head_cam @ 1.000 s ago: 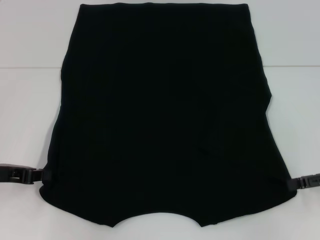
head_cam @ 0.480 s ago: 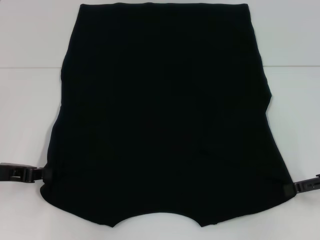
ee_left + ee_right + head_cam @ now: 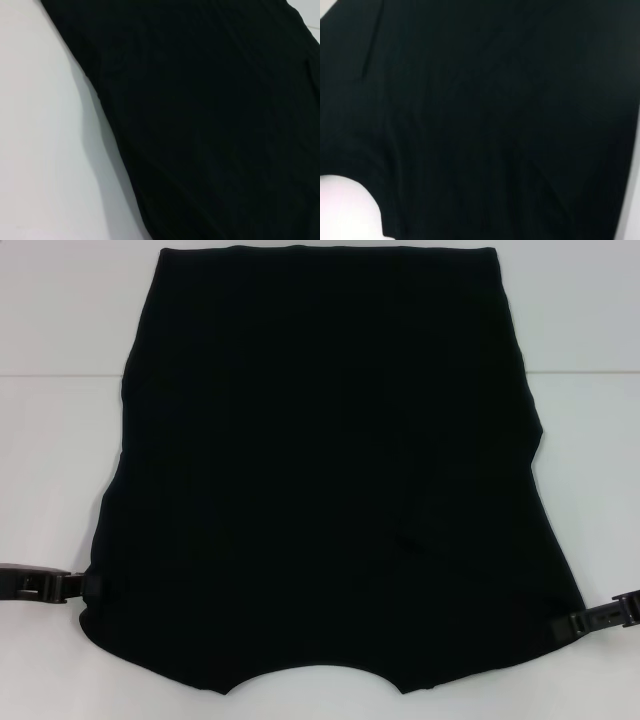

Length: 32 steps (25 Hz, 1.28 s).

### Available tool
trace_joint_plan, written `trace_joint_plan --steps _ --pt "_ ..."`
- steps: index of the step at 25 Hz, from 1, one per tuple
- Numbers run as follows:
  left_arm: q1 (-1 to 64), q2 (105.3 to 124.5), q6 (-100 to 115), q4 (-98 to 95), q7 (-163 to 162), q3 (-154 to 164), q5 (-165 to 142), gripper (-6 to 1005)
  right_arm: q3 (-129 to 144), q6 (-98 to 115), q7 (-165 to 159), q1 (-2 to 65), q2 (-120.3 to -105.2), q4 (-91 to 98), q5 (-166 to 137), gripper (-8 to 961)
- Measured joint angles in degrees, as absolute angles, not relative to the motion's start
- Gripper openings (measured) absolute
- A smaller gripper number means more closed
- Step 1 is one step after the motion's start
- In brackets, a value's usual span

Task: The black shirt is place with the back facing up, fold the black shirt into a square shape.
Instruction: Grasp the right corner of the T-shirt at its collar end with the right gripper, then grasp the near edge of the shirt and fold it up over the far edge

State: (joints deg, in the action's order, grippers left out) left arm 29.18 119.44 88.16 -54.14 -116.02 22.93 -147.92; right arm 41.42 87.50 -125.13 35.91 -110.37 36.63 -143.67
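I see shirt flat on table. Left gripper at shirt's near left edge, right gripper at near right; left probably pinching, can't tell, right open.

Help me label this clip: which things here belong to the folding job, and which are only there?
Part of the job:
- black shirt, spread flat
- left gripper, at the shirt's near left edge
- right gripper, at its near right edge

Just there:
- white table, with nothing loose showing on it
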Motion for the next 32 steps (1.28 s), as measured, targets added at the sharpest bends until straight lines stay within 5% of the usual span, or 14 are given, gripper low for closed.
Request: trace_joint_plan --steps 24,32 --pt "29.18 119.4 87.17 -53.96 -115.36 22.87 -147.29 -2 40.75 87.25 -126.47 38.91 -112.08 37.0 -144.12 906" --pt "29.18 119.28 87.17 -53.87 -114.89 22.85 -147.08 -1 41.03 86.24 -127.88 38.94 -112.15 37.09 -144.41 551"
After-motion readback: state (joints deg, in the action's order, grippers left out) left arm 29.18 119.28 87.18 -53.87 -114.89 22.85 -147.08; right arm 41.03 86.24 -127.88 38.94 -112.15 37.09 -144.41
